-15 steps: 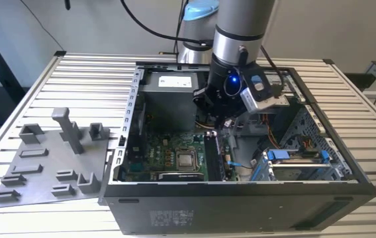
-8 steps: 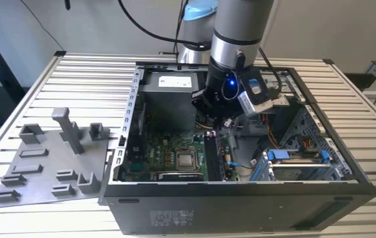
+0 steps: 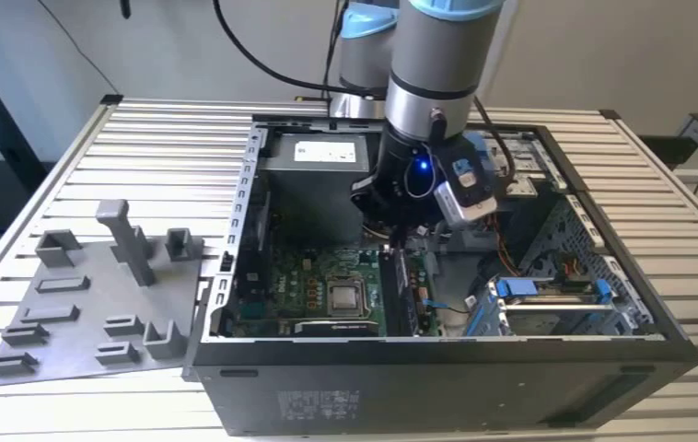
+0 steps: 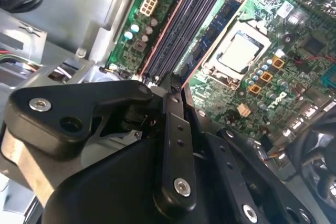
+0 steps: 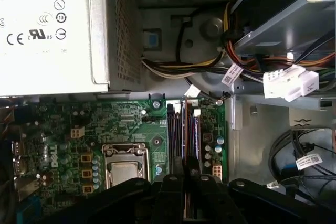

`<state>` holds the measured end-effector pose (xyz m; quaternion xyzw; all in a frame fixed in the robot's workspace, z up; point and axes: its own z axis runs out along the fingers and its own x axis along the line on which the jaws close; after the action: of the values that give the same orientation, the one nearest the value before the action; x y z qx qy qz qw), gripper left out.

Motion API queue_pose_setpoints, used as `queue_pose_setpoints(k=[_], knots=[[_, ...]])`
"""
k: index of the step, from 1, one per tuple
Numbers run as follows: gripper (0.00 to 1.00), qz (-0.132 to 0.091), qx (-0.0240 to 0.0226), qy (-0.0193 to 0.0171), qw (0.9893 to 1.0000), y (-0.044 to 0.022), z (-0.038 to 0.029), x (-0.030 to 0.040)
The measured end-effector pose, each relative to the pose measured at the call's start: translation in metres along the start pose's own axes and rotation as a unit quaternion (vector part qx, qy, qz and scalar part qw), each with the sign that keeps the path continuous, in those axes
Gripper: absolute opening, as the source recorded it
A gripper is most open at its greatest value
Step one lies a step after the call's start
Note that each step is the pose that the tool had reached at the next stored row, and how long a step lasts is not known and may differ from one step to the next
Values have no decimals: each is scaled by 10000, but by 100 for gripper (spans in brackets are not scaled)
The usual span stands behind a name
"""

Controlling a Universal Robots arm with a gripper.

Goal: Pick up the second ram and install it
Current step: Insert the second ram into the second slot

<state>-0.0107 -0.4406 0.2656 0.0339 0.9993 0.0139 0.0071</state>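
My gripper (image 3: pixel 389 247) reaches down inside the open computer case (image 3: pixel 447 354), over the memory slots to the exterior view's right of the silver processor (image 3: pixel 346 296). In both wrist views its black fingers (image 5: pixel 173 182) stand close together at one end of the slots (image 4: pixel 181 24). The second ram (image 5: pixel 185 135) shows edge-on as a thin dark strip with an orange line. It is held upright above the slots and runs in between the fingers. The gripper (image 4: pixel 173 85) looks shut on that end. Another dark stick (image 4: pixel 229 10) sits in the slot farther from the processor (image 4: pixel 239 51).
The power supply (image 5: pixel 47 30) and a bundle of cables (image 5: pixel 210 61) lie just beyond the slots. A drive cage (image 3: pixel 546 299) fills the case at the exterior view's right. A grey fixture plate (image 3: pixel 91 304) with blocks lies on the slatted table outside the case.
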Motion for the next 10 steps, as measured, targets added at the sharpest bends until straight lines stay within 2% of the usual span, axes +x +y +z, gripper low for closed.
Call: queue_pose_setpoints(k=[10], knots=[[15, -1, 1, 26, 10000, -8, 177, 24]])
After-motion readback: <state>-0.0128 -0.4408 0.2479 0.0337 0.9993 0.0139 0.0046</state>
